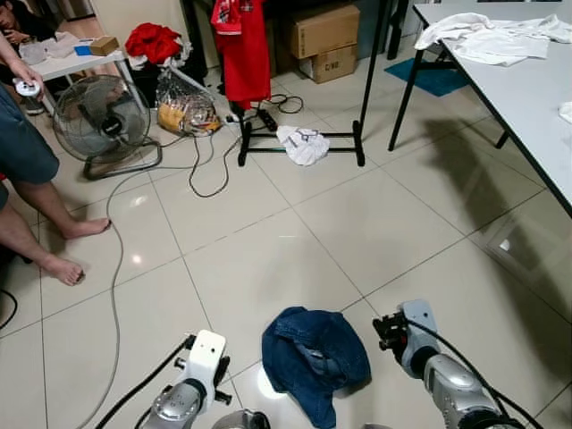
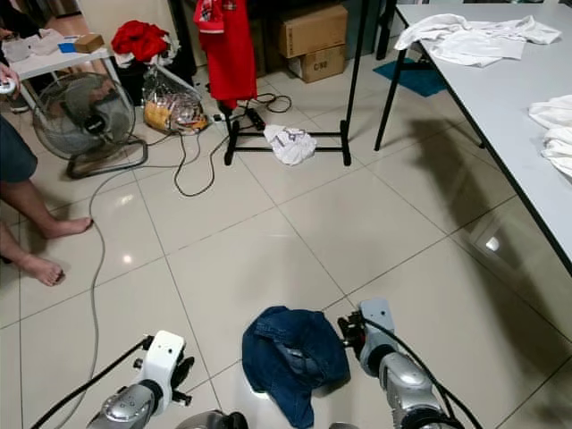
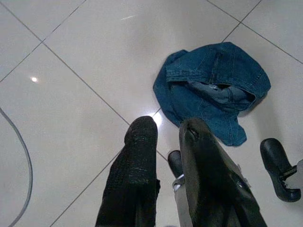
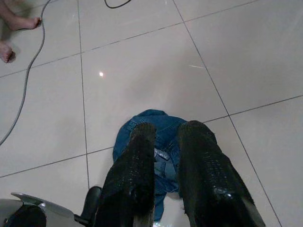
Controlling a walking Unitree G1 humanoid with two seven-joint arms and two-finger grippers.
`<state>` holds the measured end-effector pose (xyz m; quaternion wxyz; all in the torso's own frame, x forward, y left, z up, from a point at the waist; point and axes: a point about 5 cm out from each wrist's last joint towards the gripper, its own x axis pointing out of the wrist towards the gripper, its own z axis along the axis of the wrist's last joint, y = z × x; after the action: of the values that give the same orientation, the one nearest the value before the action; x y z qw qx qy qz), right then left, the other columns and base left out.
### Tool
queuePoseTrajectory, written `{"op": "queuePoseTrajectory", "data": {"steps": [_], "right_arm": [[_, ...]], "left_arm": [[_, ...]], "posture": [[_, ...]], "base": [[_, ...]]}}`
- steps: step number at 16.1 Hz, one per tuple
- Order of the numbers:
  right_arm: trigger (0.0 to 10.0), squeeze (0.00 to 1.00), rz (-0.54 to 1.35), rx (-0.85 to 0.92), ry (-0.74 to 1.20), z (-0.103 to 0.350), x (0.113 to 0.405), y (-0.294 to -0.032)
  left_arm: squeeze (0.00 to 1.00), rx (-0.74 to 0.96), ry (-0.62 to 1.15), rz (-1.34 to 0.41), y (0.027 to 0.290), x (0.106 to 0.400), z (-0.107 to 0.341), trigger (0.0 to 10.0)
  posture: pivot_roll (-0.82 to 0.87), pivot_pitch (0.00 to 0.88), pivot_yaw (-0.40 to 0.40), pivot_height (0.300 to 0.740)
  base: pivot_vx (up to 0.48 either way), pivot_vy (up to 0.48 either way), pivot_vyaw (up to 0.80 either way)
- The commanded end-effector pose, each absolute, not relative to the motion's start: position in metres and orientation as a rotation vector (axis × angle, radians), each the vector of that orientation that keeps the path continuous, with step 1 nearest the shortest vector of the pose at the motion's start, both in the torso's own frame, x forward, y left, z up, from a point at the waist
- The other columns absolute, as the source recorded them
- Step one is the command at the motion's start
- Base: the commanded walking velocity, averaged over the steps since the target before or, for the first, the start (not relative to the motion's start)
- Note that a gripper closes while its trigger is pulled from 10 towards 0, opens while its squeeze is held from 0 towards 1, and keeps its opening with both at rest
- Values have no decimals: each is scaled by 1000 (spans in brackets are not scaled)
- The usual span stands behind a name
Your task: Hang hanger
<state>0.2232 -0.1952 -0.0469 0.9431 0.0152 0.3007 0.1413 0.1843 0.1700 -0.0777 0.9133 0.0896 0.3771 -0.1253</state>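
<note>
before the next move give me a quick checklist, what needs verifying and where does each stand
1. Denim garment within reach, on the floor between both arms: ok.
2. Left gripper empty, fingers slightly apart: ok.
3. Right gripper empty, pointing at the denim: ok.
4. Hanger located: cannot tell; none can be made out.
5. Clothes rack path: not ok; a white garment and cables lie at its base.
6. Person's feet to the robot's left, apart from the arms: ok.

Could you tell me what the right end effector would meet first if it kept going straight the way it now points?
Most likely the jeans on the floor: the right end effector points straight at them in its wrist view, though how far off they lie is unclear.
</note>
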Motion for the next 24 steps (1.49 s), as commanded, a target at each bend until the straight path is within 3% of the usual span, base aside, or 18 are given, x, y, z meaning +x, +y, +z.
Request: {"op": "queuePoseTrajectory", "data": {"steps": [1,14,24], "right_arm": [[10000,0,287,20,586,-44,226,-195],[10000,0,265,32,572,-44,226,-196],[10000,0,215,7,541,-43,225,-199]], "left_arm": [[0,195,813,-246,174,176,-82,10000],[0,187,804,-227,175,181,-80,10000],[0,175,786,-242,170,182,-79,10000]], "posture": [[-197,32,100,740],[-186,9,102,740],[-181,43,102,740]], "base": [[0,0,0],[0,0,0],[0,0,0]]}}
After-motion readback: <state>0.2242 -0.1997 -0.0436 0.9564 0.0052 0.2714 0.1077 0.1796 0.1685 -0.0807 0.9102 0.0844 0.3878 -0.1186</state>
